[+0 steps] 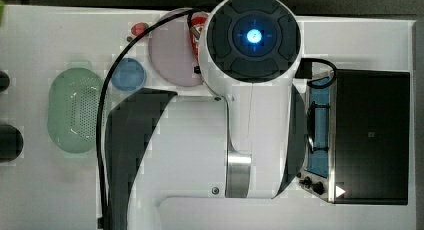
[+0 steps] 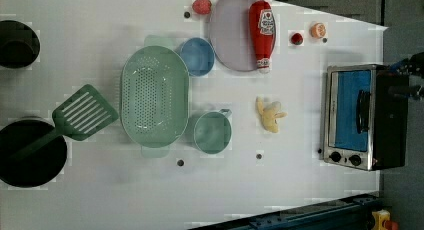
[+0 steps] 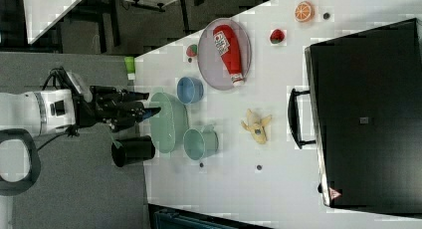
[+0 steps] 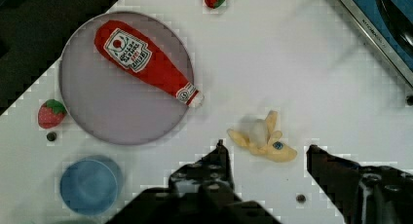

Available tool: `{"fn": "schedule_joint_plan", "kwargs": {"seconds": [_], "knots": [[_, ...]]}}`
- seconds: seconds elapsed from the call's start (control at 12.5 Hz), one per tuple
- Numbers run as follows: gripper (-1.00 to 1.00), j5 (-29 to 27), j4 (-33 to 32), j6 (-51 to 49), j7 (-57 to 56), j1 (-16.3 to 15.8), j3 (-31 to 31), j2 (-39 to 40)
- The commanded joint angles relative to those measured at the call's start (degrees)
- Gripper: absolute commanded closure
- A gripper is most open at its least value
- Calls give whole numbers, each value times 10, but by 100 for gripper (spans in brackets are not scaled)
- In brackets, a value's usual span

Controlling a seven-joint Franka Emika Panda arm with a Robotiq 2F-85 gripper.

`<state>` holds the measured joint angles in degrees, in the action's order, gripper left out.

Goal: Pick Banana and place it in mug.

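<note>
One yellow banana (image 4: 263, 140), half peeled, soft-looking, maybe a toy, flat on white table (image 4: 302, 63); gripper (image 4: 267, 153) open, holding nothing.

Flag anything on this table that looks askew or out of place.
The ketchup bottle lies on its side across the plate instead of standing. The banana sits half peeled on the bare table. Nothing spilled or broken.

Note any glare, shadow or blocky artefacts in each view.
Top view: arm's blue light glows brightly. Left view: soft shadow beside the toaster oven. Right view: blocky edges around the banana. Wrist view: gripper dark, little detail.
</note>
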<state>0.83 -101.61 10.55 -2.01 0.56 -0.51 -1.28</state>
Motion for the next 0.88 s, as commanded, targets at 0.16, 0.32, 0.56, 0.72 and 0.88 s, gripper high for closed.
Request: {"fn": "schedule_joint_plan", "kwargs": {"seconds": [0.16,0.32,0.56,0.72,0.88], "knots": [[-81,-3,-54,-127,2,-7,-22,-161],[-100,-3,-63,-126,2,-8,-22,-158],[-100,-3,-113,-95,-1,-8,-21,-142],[-100,-3,-162,-35,-18,-8,-21,-127],[-100,-3,-208,41,-61,-9,-21,-107]]}}
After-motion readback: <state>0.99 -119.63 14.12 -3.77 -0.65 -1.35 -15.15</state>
